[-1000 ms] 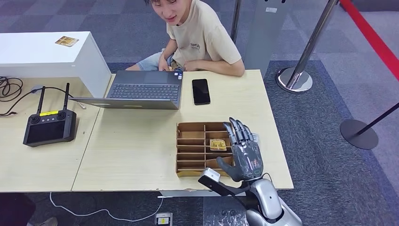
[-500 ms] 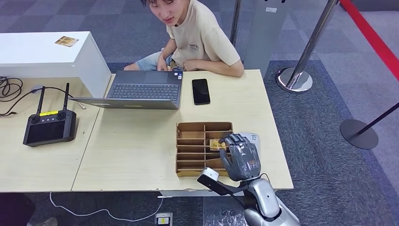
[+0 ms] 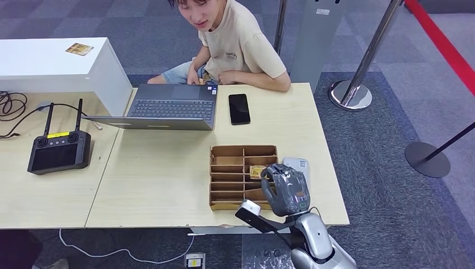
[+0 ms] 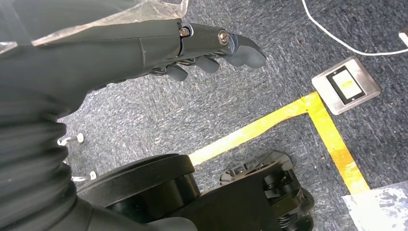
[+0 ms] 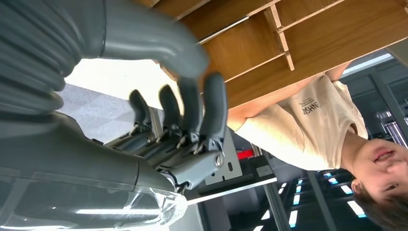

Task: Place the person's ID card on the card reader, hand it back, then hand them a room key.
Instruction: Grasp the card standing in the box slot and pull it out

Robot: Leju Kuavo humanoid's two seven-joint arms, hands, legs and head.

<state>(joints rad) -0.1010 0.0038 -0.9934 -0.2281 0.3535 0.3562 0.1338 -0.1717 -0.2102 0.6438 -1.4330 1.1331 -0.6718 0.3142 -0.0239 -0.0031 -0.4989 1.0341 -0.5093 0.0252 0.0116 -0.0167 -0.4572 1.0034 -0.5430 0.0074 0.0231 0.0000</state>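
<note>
One right robot hand (image 3: 285, 188), fingers curled, holding unclear, over the wooden organizer (image 3: 227, 176).

A light wooden table (image 3: 168, 174) carries a laptop (image 3: 168, 107), a black phone (image 3: 239, 109) and a cardboard organizer (image 3: 229, 176). A white card reader (image 3: 297, 164) lies just beyond the right hand's fingers (image 3: 274, 170). A black remote controller (image 3: 59, 150) lies far from them.

Grey carpet floor (image 3: 381, 140); light wood table (image 3: 168, 168); stanchion post (image 3: 358, 73).

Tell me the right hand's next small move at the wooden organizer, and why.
Probably close the fingers on the card and lift. The right hand is curled over the organizer with its fingertips at the compartment holding the card; whether it already grips the card cannot be told.
</note>
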